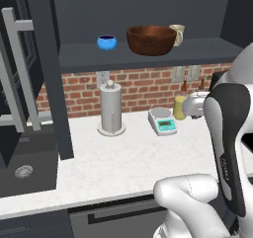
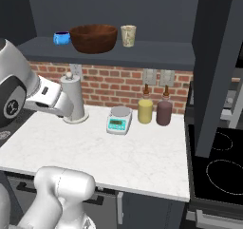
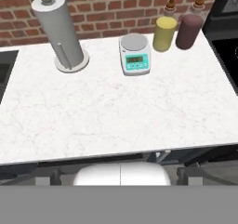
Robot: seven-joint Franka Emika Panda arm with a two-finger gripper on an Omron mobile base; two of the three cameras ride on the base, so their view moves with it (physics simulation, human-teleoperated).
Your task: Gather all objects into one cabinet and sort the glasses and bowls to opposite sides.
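Observation:
On the shelf of the open dark cabinet (image 1: 148, 54) the three objects stand in a row. The small blue bowl (image 1: 106, 42) (image 2: 61, 38) is at the left, the large brown wooden bowl (image 1: 150, 39) (image 2: 93, 38) is in the middle, and the pale cream cup (image 1: 177, 34) (image 2: 128, 35) stands close behind the wooden bowl's right side. In the hand view my gripper (image 3: 119, 174) hangs high above the front edge of the white counter (image 3: 116, 111), well below and away from the shelf. Its fingers are spread wide, open, with nothing between them.
A grey paper-towel holder (image 1: 111, 108) (image 3: 58, 30), a small scale (image 1: 162, 121) (image 3: 135, 54), a yellow bottle (image 2: 145, 110) (image 3: 164, 32) and a dark red bottle (image 2: 164, 111) stand along the brick wall. Open cabinet doors (image 1: 49, 69) (image 2: 216, 66) hang at both sides. The sink (image 1: 24, 170) is left, the stove (image 2: 216, 168) right.

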